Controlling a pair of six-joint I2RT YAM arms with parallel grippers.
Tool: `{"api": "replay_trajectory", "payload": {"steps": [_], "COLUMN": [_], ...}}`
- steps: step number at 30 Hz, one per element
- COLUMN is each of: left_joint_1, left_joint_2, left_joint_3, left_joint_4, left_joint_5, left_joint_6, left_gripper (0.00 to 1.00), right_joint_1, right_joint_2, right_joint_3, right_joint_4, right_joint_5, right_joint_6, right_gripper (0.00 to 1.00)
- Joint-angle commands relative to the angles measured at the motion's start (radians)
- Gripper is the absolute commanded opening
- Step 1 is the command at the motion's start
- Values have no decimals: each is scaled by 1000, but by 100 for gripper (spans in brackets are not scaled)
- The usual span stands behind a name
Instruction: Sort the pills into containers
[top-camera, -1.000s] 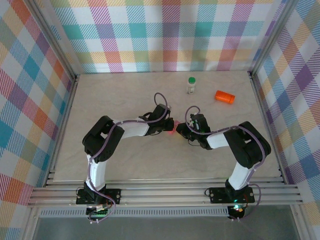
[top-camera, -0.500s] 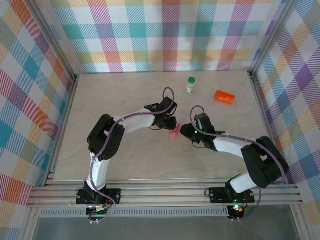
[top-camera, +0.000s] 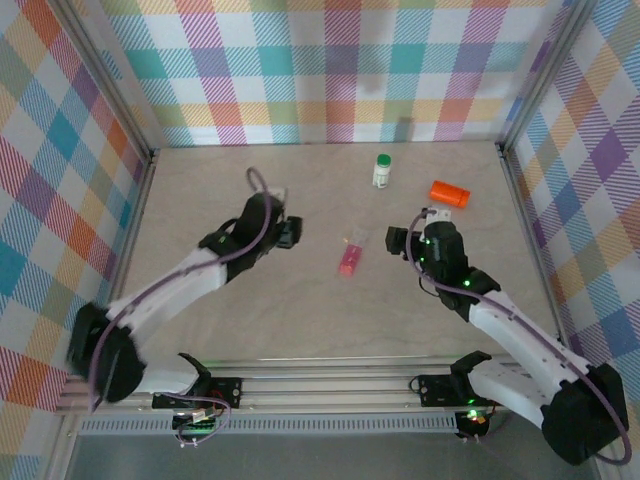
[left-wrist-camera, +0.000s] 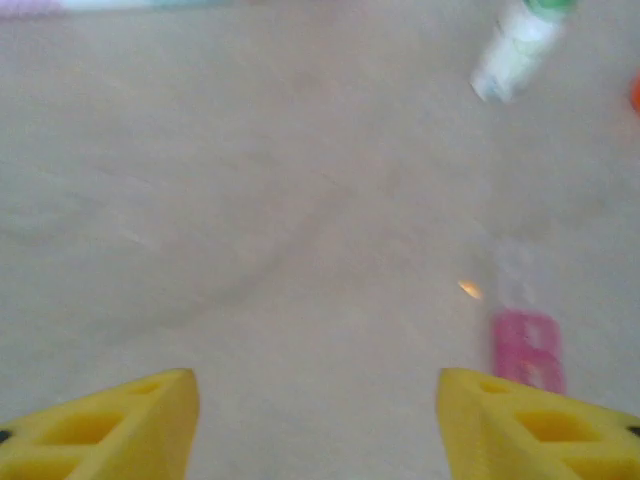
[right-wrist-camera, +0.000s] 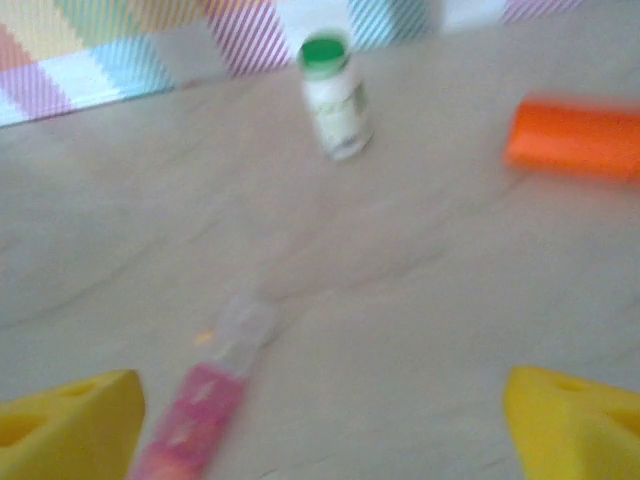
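The slim pink tube (top-camera: 349, 258) lies flat mid-table, its clear end pointing away from the arms, with both grippers clear of it. My left gripper (top-camera: 290, 230) is to its left and open; in the left wrist view the tube (left-wrist-camera: 527, 350) lies just beyond the right fingertip (left-wrist-camera: 540, 430). My right gripper (top-camera: 395, 238) is to its right, also open and empty, with the tube (right-wrist-camera: 195, 420) near the left fingertip (right-wrist-camera: 70, 430). The white bottle with a green cap (top-camera: 382, 170) stands upright at the back. The orange vial (top-camera: 450, 193) lies on its side. A tiny orange speck (right-wrist-camera: 203, 338) beside the tube is too blurred to call a pill.
Plaid walls (top-camera: 330, 70) close in the back and both sides. The aluminium rail (top-camera: 330, 385) runs along the near edge. Bare tabletop (top-camera: 200, 190) stretches to the left of the left arm and in front of the tube.
Both grippers were shut together on the pink tube at mid-table; they have opened and drawn apart, left arm swinging left, right arm right. The tube now lies free on the table.
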Motion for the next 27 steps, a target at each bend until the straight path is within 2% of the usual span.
{"api": "replay_trajectory", "payload": {"steps": [1, 2, 3, 5, 6, 9, 10, 12, 13, 17, 22, 23, 25, 27], "left_joint_1": [15, 33, 65, 149, 198, 353, 397, 483, 495, 509, 514, 513, 519, 538], "left_joint_2": [-173, -235, -280, -331, -342, -329, -309, -240, -207, -31, 147, 186, 345, 293], "left_joint_3": [-261, -353, -427, -558, -599, -644, -656, -666, -648, -586, -505, -510, -550, -521], "left_joint_4": [275, 357, 421, 546, 553, 506, 513, 579, 568, 700, 835, 894, 1152, 996], "left_joint_5": [-360, -431, -455, -451, -453, -369, -339, -247, -225, -180, -37, 15, 80, 126], "left_joint_6": [118, 123, 131, 150, 124, 40, 10, -33, -29, 34, 133, 159, 200, 176], "left_gripper": [73, 80, 84, 92, 95, 96, 96, 96, 96, 96, 95, 95, 96, 96], "right_joint_1": [-46, -76, -108, -164, -187, -251, -262, -276, -286, -333, -376, -384, -389, -392], "right_joint_2": [0, 20, 50, 129, 173, 289, 310, 355, 375, 458, 476, 472, 454, 430], "right_joint_3": [-125, -156, -175, -180, -177, -172, -143, -129, -124, -66, -85, -95, -119, -153], "right_joint_4": [158, 214, 252, 267, 267, 318, 280, 338, 361, 382, 495, 512, 537, 585], "right_joint_5": [215, 214, 214, 204, 198, 125, 99, 76, 56, 38, 12, 8, -10, -63], "right_joint_6": [-244, -264, -264, -233, -212, -139, -134, -147, -151, -158, -191, -190, -193, -212], "right_gripper": [99, 99, 99, 99, 99, 99, 99, 99, 99, 99, 99, 99, 99, 99]}}
